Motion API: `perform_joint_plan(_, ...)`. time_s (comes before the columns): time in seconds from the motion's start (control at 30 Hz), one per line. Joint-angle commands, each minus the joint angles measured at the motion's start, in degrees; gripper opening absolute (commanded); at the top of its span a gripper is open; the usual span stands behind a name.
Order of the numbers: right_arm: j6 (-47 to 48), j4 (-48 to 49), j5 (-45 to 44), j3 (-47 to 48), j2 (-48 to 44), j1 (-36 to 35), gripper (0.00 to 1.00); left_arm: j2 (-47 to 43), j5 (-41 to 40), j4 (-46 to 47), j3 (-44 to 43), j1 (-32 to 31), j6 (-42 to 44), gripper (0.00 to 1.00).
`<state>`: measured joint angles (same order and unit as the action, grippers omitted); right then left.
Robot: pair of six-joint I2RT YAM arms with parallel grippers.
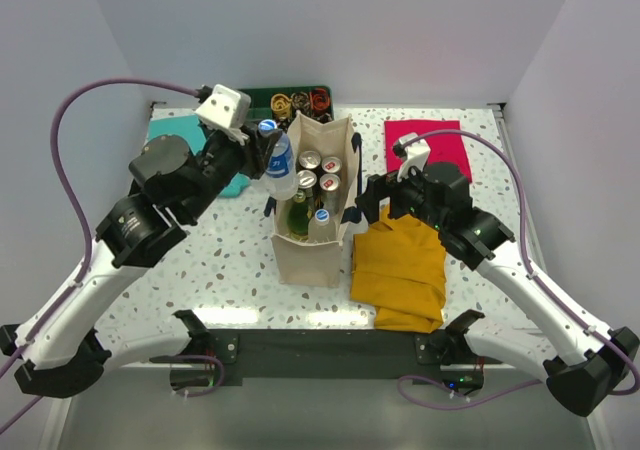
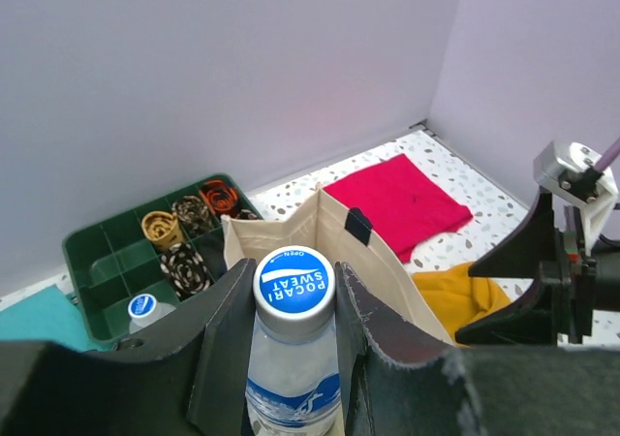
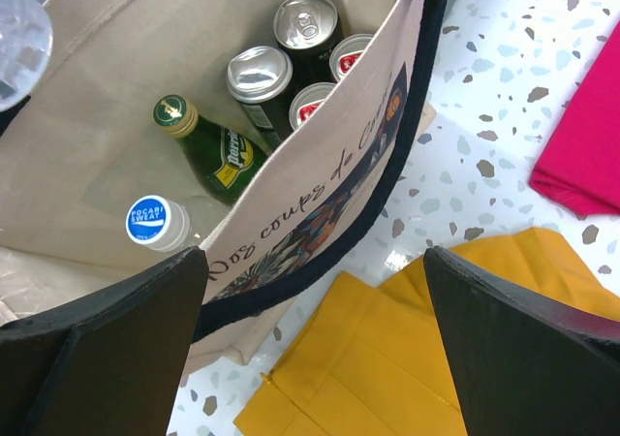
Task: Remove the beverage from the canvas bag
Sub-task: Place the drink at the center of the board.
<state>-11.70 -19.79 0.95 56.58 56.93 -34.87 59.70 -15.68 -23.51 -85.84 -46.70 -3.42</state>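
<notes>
The cream canvas bag [image 1: 305,260] stands upright mid-table, its navy-trimmed right wall [image 3: 320,194] printed with script. My left gripper [image 1: 266,156] [image 2: 295,279] is shut on the neck of a clear Pocari Sweat bottle [image 1: 280,168] [image 2: 294,358] with a blue cap, held raised at the bag's left rim. Inside the bag stand several cans [image 3: 260,73], a green glass bottle [image 3: 208,150] and another blue-capped bottle [image 3: 155,221]. My right gripper [image 1: 366,206] [image 3: 315,281] is open wide, raised beside the bag's right wall, both fingers outside the bag.
A mustard-yellow cloth [image 1: 400,265] lies right of the bag, under my right arm. A red cloth [image 1: 428,145] is at the back right and a teal cloth [image 1: 172,128] at the back left. A green compartment tray [image 2: 97,271] sits against the back wall.
</notes>
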Motion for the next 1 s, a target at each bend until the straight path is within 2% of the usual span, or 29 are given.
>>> perform_joint_plan(0.0,0.5,1.0,-0.9,1.8,-0.2,0.0,0.98,-2.6,-8.6,11.0,0.3,-0.2,2.5,0.00)
perform_joint_plan(0.2,0.6,0.5,-0.9,1.9,0.0,-0.1,0.98,-6.4,-21.0,18.2,6.9,-0.2,5.4,0.00)
perform_joint_plan(0.27,0.6,0.5,-0.9,1.8,-0.1,0.0,0.98,-7.1,-22.6,19.4,7.7,-0.2,6.2,0.00)
perform_joint_plan(0.47,0.2,1.0,-0.5,2.1,0.8,0.0,0.98,-8.7,-24.7,22.4,11.0,-0.2,7.2,0.00)
perform_joint_plan(0.97,-0.1,0.5,-0.9,2.2,0.4,0.0,0.98,-4.2,-27.0,22.6,16.9,0.3,6.1,0.00)
